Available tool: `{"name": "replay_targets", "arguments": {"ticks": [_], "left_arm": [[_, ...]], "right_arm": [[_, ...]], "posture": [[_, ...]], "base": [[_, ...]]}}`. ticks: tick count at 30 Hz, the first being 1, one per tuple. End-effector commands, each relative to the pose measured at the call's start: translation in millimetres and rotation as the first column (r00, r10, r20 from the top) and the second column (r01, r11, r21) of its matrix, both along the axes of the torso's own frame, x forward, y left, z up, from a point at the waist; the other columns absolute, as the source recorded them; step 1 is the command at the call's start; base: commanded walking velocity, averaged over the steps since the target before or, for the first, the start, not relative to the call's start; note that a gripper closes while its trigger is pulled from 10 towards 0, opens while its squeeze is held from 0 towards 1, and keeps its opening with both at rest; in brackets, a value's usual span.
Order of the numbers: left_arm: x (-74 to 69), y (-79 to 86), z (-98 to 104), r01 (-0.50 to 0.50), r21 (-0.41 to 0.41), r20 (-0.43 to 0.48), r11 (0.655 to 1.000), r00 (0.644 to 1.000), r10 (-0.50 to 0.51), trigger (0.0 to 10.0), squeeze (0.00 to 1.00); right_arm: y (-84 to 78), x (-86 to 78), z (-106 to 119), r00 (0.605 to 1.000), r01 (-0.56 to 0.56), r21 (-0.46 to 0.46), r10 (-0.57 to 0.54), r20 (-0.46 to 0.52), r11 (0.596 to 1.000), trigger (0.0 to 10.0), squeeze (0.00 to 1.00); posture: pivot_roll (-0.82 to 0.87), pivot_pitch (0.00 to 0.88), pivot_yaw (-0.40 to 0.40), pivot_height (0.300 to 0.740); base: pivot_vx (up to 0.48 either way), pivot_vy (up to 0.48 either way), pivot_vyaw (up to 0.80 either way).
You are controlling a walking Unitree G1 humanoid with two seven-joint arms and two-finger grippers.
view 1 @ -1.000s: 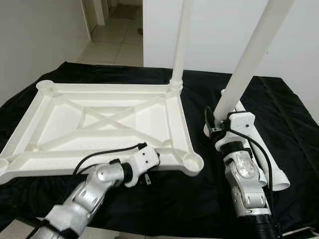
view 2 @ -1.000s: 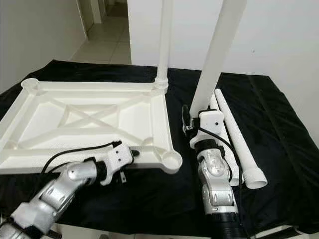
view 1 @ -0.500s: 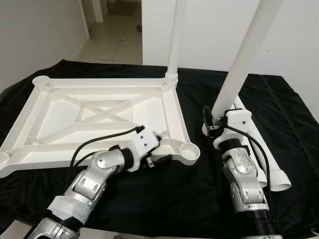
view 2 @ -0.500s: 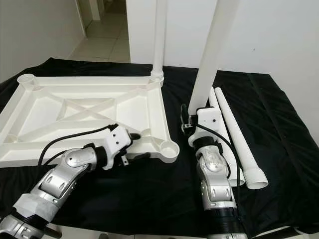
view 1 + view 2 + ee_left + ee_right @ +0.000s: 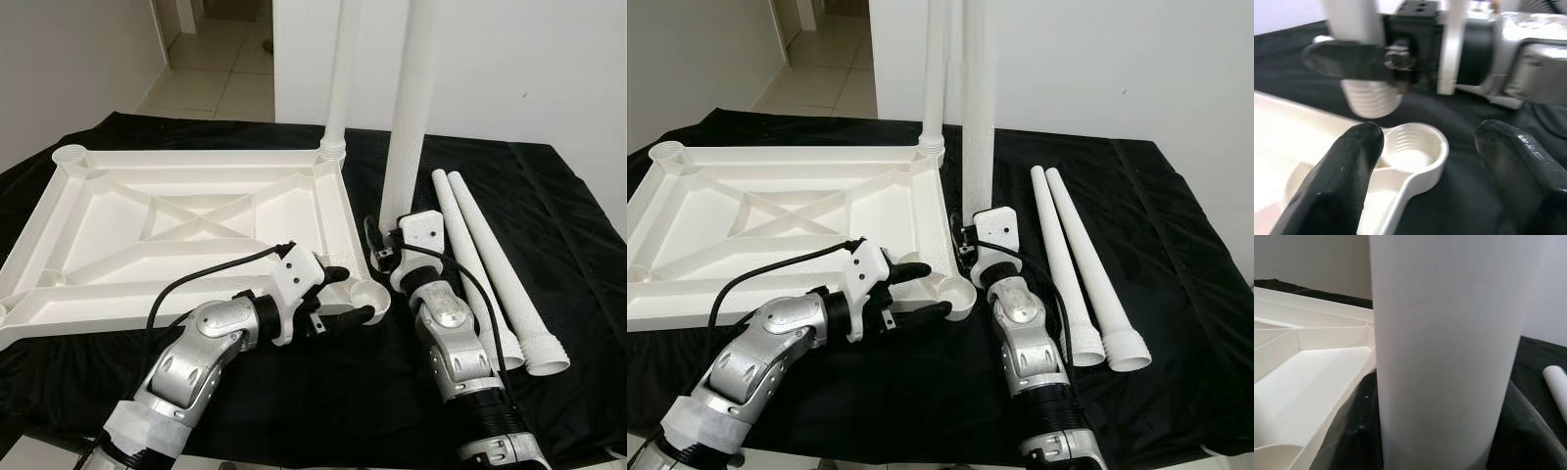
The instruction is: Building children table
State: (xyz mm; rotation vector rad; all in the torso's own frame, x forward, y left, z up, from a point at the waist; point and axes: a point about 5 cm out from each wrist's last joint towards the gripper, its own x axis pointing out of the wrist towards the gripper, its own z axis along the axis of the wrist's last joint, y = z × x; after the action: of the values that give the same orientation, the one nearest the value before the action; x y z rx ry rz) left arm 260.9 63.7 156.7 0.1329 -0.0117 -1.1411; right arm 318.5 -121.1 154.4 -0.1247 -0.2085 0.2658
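Gripping an upright white leg (image 5: 409,117), the right hand (image 5: 384,257) nears the tabletop's socket (image 5: 370,295); left hand (image 5: 343,295) open.

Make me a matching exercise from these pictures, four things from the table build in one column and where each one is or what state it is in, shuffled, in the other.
Things
1. left hand
2. right hand
3. two spare legs
4. fitted leg

Places or states
A. lying side by side on the black cloth
B. standing upright in the far corner socket of the tabletop
C. fingers open around the near corner socket
D. shut on a white leg held upright

Pairs: 1-C, 2-D, 3-A, 4-B
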Motion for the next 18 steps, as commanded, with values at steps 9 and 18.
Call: {"name": "replay_targets", "arguments": {"ticks": [9,18], "left_arm": [[11.9,26.1,6,-0.339,-0.02,0.007,0.94,0.941,0.34,10.0,0.0],[-0.5,43.6,-3,-0.388,-0.02,-0.03,0.921,0.921,0.388,10.0,0.0]], "right_arm": [[22.0,-5.4,15,0.988,-0.13,0.067,0.123,0.091,0.989,10.0,0.0],[5.5,-30.6,4,0.993,-0.083,0.158,0.068,0.1,0.984,10.0,0.0]], "posture": [[0.21,0.049,-0.029,0.74],[0.19,0.064,-0.051,0.74]], "base": [[0.0,0.0,0.0],[0.0,0.0,0.0]]}}
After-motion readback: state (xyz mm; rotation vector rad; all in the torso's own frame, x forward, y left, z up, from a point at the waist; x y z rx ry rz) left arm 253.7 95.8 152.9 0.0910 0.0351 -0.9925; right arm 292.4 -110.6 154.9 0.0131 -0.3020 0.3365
